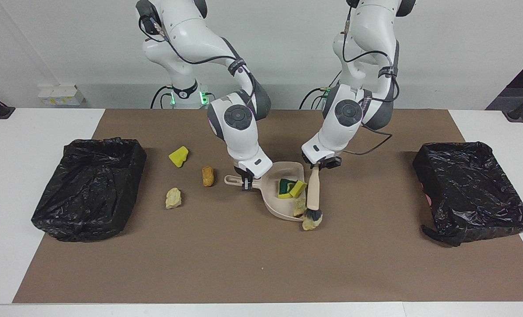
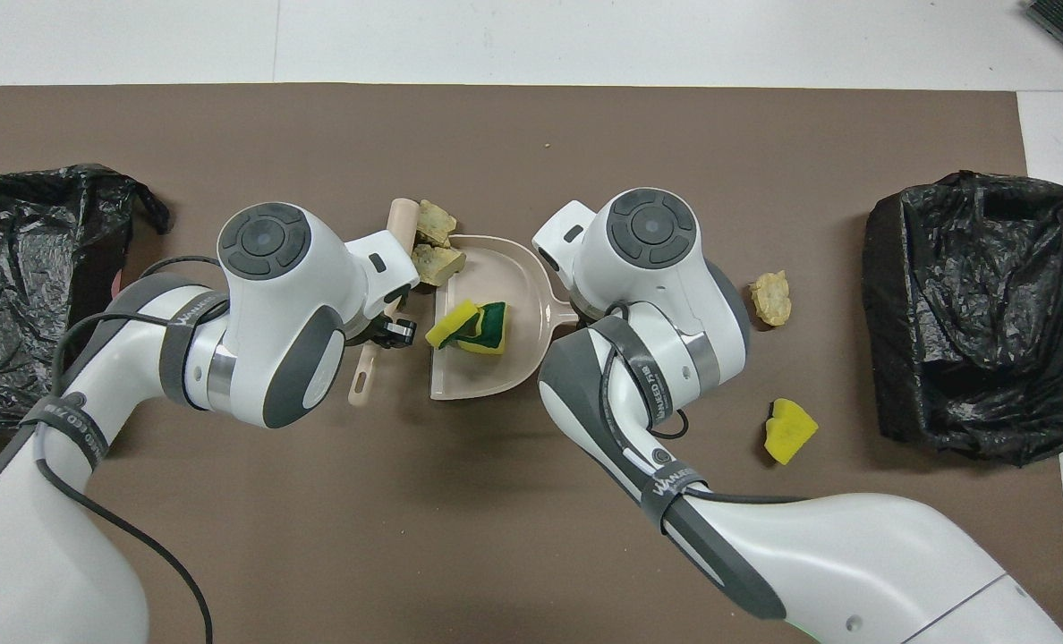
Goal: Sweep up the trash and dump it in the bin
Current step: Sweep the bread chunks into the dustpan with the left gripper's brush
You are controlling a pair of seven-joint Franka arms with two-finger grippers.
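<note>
My right gripper [image 1: 245, 181] is shut on the handle of the beige dustpan [image 1: 283, 207], which lies flat mid-table with yellow and green sponge pieces [image 1: 291, 188] inside. My left gripper [image 1: 321, 163] is shut on the handle of the brush [image 1: 313, 191], whose black bristles press against the pan's open lip. One pale lump of trash [image 1: 300, 207] sits on the lip, and another [image 1: 309, 224] lies just outside it against the bristles. Toward the right arm's end lie a brown nugget [image 1: 207, 175], a pale lump [image 1: 173, 198] and a yellow sponge piece [image 1: 178, 156].
Two black-lined bins stand on the brown mat, one [image 1: 81, 211] at the right arm's end and one [image 1: 473, 207] at the left arm's end. In the overhead view the right arm hides the nugget and the pan's handle.
</note>
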